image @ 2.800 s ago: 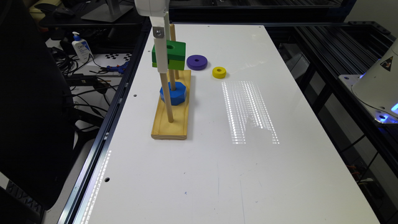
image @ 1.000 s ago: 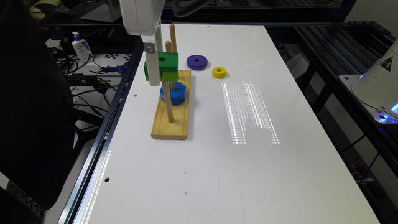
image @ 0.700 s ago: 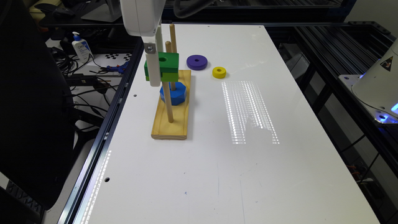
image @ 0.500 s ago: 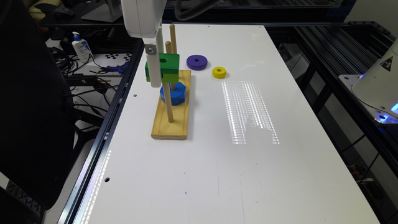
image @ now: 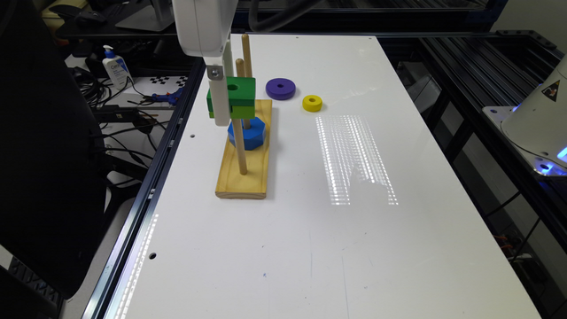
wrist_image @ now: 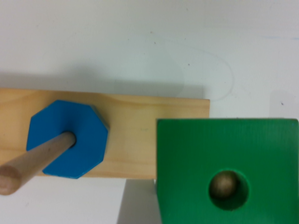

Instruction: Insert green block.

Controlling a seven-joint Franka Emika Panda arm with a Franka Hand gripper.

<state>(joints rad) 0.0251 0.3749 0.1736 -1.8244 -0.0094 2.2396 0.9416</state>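
Under gripper (image: 220, 95): green block (image: 241, 95), raised above wooden base (image: 243, 177)
Hole: wooden peg (wrist_image: 225, 183) tip seen inside
Grip: closed on green block
Beside gripper: blue block (image: 247, 133), on neighbouring peg

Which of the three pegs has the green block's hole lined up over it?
The front peg, bare at its base; the middle one carries the blue block.

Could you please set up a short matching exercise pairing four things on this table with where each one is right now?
Things:
1. green block
2. blue block
3. purple ring
4. yellow ring

Places:
A. flat on the table, nearest the striped light reflection
B. low on a peg, resting on the wooden base
C. held up in the air, a peg tip showing through its hole
D. flat on the table, between the base and another ring

Pairs: 1-C, 2-B, 3-D, 4-A
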